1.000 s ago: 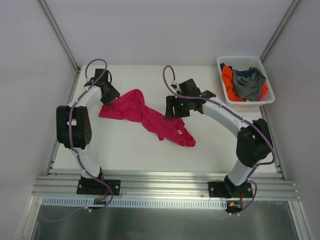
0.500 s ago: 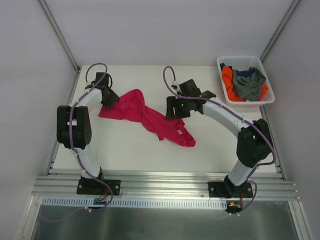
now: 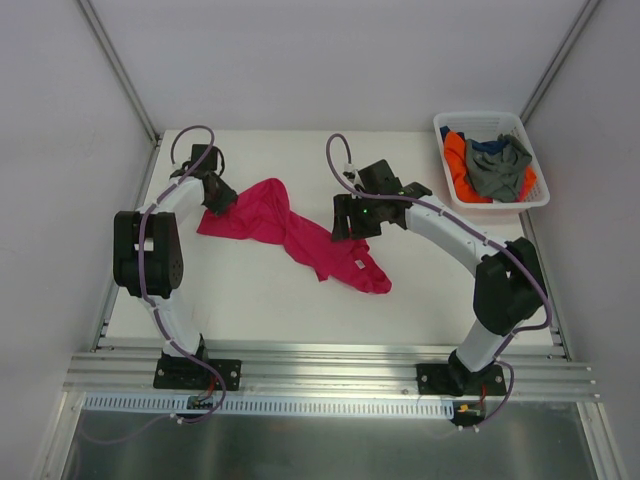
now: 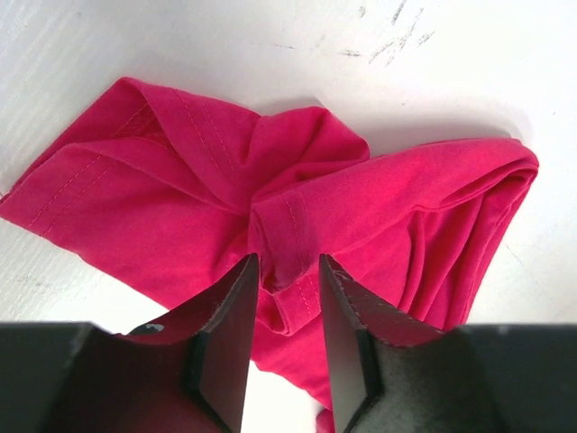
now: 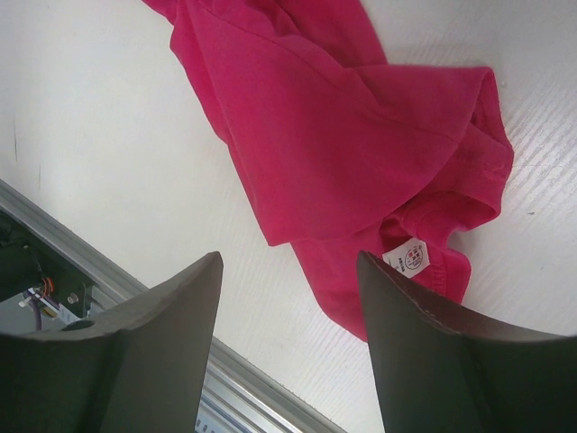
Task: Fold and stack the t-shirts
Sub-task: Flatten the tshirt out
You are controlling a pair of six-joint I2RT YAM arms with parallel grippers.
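Bunching is the risk: the pink t-shirt (image 3: 290, 232), crumpled on the desk (image 3: 250, 300), is straddled at a hem ridge by the narrowly parted left pincer (image 4: 287, 271), so several layers could be caught. The right pincer (image 5: 288, 262) is held spread above its other end.

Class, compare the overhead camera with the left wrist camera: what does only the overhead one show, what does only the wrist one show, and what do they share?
Only the overhead view shows the right gripper, open near the pink t-shirt, and the white basket holding the grey t-shirt, orange t-shirt and dark blue t-shirt. Only the left wrist view shows the stitched hem bunched between the jaws of the left gripper, and scuff marks on the table. Both show the pink t-shirt, the left gripper and the table.
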